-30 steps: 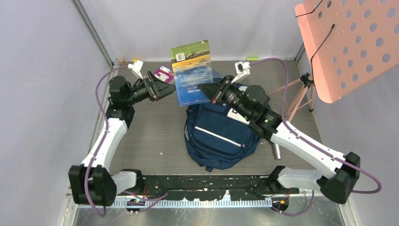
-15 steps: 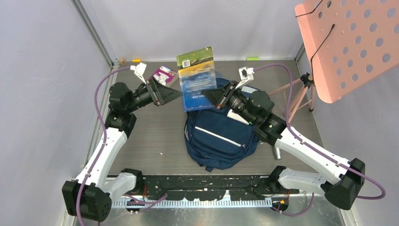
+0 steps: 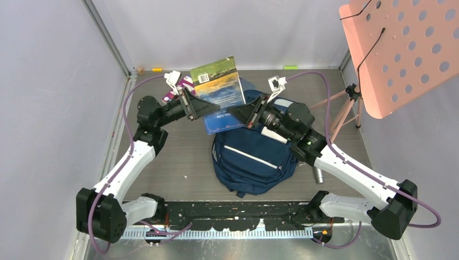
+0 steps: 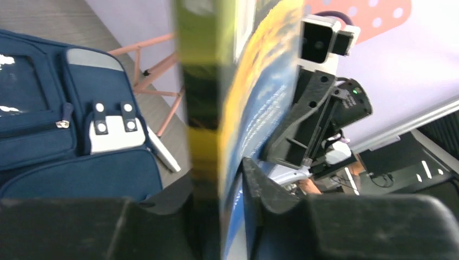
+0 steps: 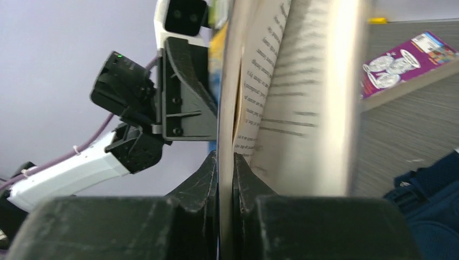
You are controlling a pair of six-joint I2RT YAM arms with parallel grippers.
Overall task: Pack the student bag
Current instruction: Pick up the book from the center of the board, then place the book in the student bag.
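Observation:
The student bag, a navy backpack with a pale stripe, lies on the table between the arms; it also shows in the left wrist view and at the right wrist view's corner. A paperback book with a green, yellow and blue cover is held upright above the bag's far end. My left gripper grips its spine edge, one finger pressed to each side, jaws shut on it. My right gripper pinches the book's cover edge, and the loose pages fan open beside it.
A purple printed booklet lies behind the left gripper. A pink perforated board on a tripod overhangs the back right. A silver cylinder lies right of the bag, a white stick against it. Walls enclose the table.
My left arm swung right to the book and its jaws closed on the spine edge. The book tilted and shifted slightly left. The right gripper kept its hold.

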